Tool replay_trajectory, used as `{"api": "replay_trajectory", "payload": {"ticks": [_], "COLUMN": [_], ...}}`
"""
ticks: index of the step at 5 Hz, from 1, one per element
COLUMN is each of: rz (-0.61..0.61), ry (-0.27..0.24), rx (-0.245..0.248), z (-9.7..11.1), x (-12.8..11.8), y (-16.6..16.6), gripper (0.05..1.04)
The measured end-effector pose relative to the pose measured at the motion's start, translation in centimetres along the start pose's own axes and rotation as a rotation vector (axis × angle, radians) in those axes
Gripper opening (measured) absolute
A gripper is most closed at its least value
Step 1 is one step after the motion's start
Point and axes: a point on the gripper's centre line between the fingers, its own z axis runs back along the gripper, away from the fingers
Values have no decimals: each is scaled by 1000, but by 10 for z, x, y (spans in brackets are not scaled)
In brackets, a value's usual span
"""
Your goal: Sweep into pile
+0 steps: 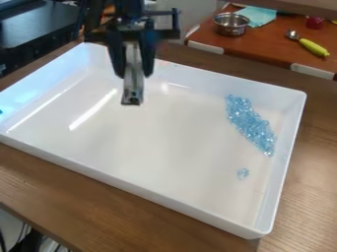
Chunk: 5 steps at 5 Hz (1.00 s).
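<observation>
One elongated heap of translucent light-blue beads (251, 124) lies on the floor of the white rectangular tray (158, 194), toward the view's right end. The heap runs at a slant, from near the tray's far wall down alongside its right wall. A small cluster of like beads (243, 173) sits apart from the heap, nearer the tray's front right corner. A blue speck (1, 112) is noted at the tray's left end, cut by the view's edge; its nature cannot be determined.

The black two-finger gripper (133, 76) hangs over the tray's far side, left of the heap and well apart from it. Its fingers stand on either side of a narrow grey tool (133, 93), pinching it, with the tool's end pointing down. Whether that end touches the tray floor cannot be told.

The tray rests on a brown wood-grain table (306, 197). Beyond the tray's far right side stands a reddish-brown surface (263, 47) bearing a stainless-steel pot (231, 24), a light-teal cloth (256, 15), a spoon with a yellow-green handle (313, 47) and a dark-red item (315, 22). Beyond the tray's far left corner is a black surface (39, 29).
</observation>
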Motion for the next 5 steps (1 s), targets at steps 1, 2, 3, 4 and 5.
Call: {"api": "replay_trajectory", "payload": {"ticks": [1,2,3,4,5], "rz": [157,297,382,415,403], "ry": [70,98,77,70,61], "rx": [-56,-129,-161,-200,-206], "z": [-25,-49,-65,-77,-89], "x": [-17,-21,-22,-26,-35], "y": [-1,-11,-30,-41,-55], "gripper": [366,366,366,366,367]}}
